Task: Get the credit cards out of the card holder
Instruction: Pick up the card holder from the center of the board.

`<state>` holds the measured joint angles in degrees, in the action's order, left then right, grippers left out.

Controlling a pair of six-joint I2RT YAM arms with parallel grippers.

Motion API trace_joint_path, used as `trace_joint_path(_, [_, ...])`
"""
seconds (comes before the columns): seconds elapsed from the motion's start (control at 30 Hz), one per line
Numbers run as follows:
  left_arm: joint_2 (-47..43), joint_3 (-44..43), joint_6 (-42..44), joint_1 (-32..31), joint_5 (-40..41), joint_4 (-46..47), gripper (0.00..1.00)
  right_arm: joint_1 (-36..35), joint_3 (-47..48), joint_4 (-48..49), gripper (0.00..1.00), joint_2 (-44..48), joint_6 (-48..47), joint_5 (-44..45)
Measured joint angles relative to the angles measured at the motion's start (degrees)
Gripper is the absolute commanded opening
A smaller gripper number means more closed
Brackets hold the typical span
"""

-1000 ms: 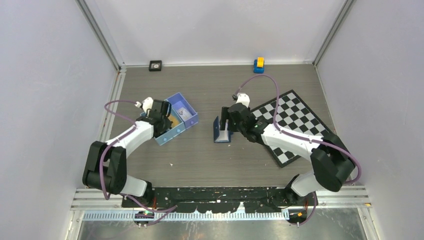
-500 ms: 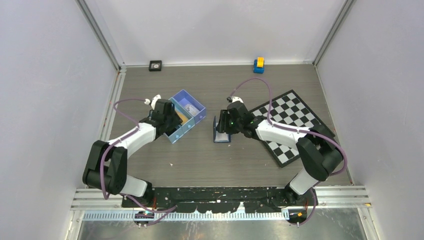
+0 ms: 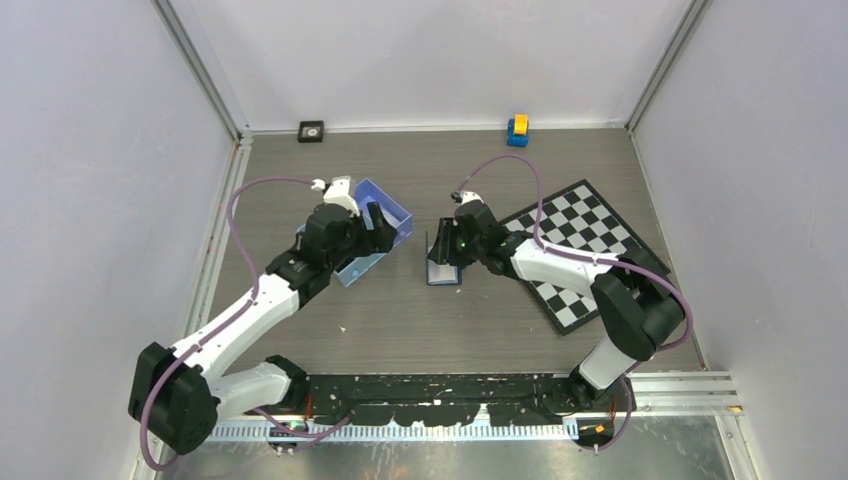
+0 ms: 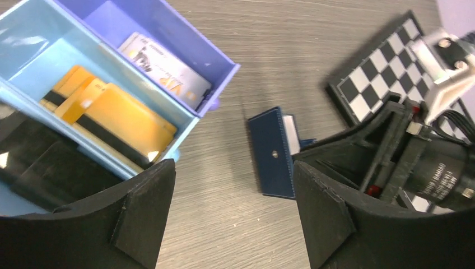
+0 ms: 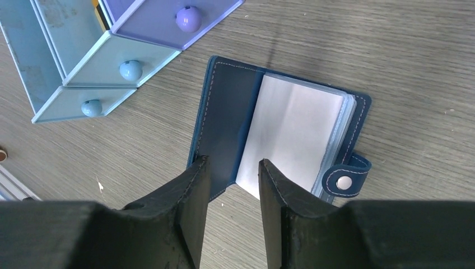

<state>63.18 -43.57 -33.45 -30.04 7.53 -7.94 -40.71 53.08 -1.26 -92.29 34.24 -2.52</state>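
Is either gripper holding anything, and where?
Left gripper open, empty. Right gripper sits at the card holder's near edge; whether it grips cannot be told.

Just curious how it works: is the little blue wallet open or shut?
Open. The card holder has its navy cover folded back from the pale sleeves, snap tab undone.

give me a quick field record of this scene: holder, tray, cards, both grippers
card holder: open on the table, one cover raised, pale sleeves showing
tray: left of the holder, not touching it
orange cards: in the tray's light-blue compartment
VIP card: in the tray's purple compartment
left gripper: open, empty, near the tray
right gripper: jaws narrowed astride the holder's near edge; grip unclear
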Motion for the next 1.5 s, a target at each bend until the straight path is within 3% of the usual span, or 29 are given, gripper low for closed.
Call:
trace_joint_path(0.13, [1.9,0.1,1.8,-0.5,-6.0,2.9,0.73,0.0,-0.1,1.1,0.36,-0.1,0.2,0.1])
trace_joint_path(0.37, [16.7,-4.1,3.6,-4.3,-15.1,3.0,0.72,0.0,-0.1,4.1,0.31,-3.4,0.6,-1.3])
trace_joint_path(0.43, [19.1,-5.2,3.9,-5.2,-16.7,2.8,0.66,0.0,-0.1,4.2,0.30,-4.5,0.7,-1.9])
trace_joint_path(0.53, [20.5,-6.3,3.9,-5.9,-18.1,2.6,0.46,0.0,-0.1,4.2,0.29,-5.3,0.9,-2.4])
trace_joint_path(0.67, [22.4,-7.8,3.8,-5.8,-18.8,2.5,0.43,0.0,-0.1,4.2,0.25,-5.4,1.3,-2.6])
trace_joint_path(0.8, [25.6,-9.4,3.7,-5.8,-18.7,1.8,0.33,0.0,-0.1,4.0,0.26,-5.2,1.7,-1.1])
trace_joint_path(0.9, [27.6,-10.3,3.8,-5.8,-18.4,0.8,0.32,0.2,-0.5,2.9,0.28,-3.8,2.2,2.6])
trace_joint_path(0.97, [28.7,-10.7,3.8,-5.8,-18.0,0.0,0.33,0.5,-1.5,2.4,0.35,-1.7,2.6,5.6])
trace_joint_path(1.07, [29.8,-11.0,3.8,-5.6,-17.5,-0.7,0.35,1.1,-3.5,2.2,0.64,2.4,3.6,9.6])
trace_joint_path(1.17, [31.5,-11.5,3.7,-5.4,-17.0,-1.1,0.35,1.6,-4.5,2.1,0.80,5.2,4.3,12.4])
trace_joint_path(1.23, [33.2,-12.3,3.6,-5.2,-17.0,-1.4,0.29,1.9,-4.5,1.8,0.83,5.5,4.8,14.2])
trace_joint_path(1.3, [35.3,-13.3,3.3,-5.1,-17.4,-1.7,0.06,1.9,-4.5,0.3,0.84,5.4,5.1,15.5])
trace_joint_path(1.33, [36.1,-13.7,3.1,-4.9,-17.9,-1.7,0.00,1.9,-4.5,-0.5,0.84,5.4,5.3,15.9])
trace_joint_path(1.5, [37.4,-13.6,2.1,-3.1,-22.1,-0.5,0.00,2.2,-4.6,-1.3,0.85,5.3,6.1,15.7])
